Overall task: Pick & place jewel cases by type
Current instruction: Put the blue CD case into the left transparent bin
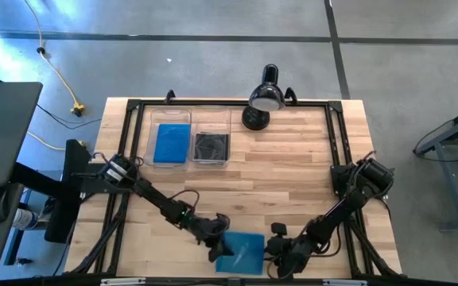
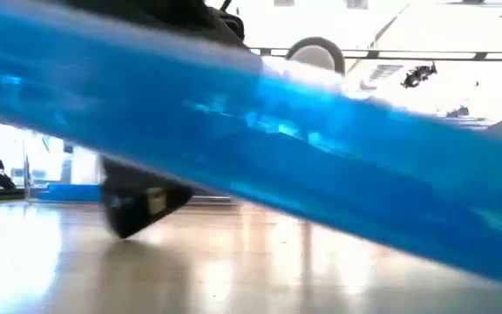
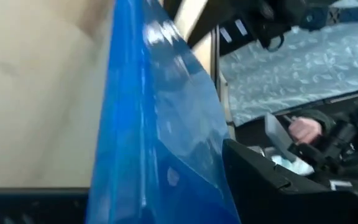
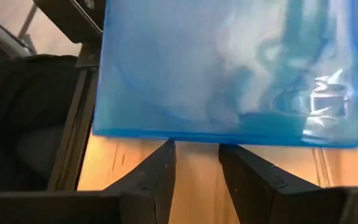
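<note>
A translucent blue jewel case (image 1: 242, 251) hangs tilted just above the table near its front edge, between my two grippers. My left gripper (image 1: 215, 248) is shut on the case's left side. My right gripper (image 4: 194, 155) stands open on the case's right, its fingertips at the case's edge (image 4: 197, 134); I cannot tell whether they touch it. At the far left stand two clear bins. One bin (image 1: 172, 119) holds blue cases (image 1: 172, 143). The other (image 1: 211, 119) holds a dark case (image 1: 211, 147). My left gripper pinches the blue case by its left side (image 3: 166, 180), one finger (image 3: 260, 180) on each flat face. It comes from the table's left, slanting a little down. The case is tilted, its left side higher, and the low view shows table under it (image 2: 260, 262).
A black desk lamp (image 1: 265, 97) stands at the far edge, right of the bins. A black frame (image 1: 336, 143) runs around the table's sides. Bare wood (image 1: 285, 171) lies between the bins and the grippers.
</note>
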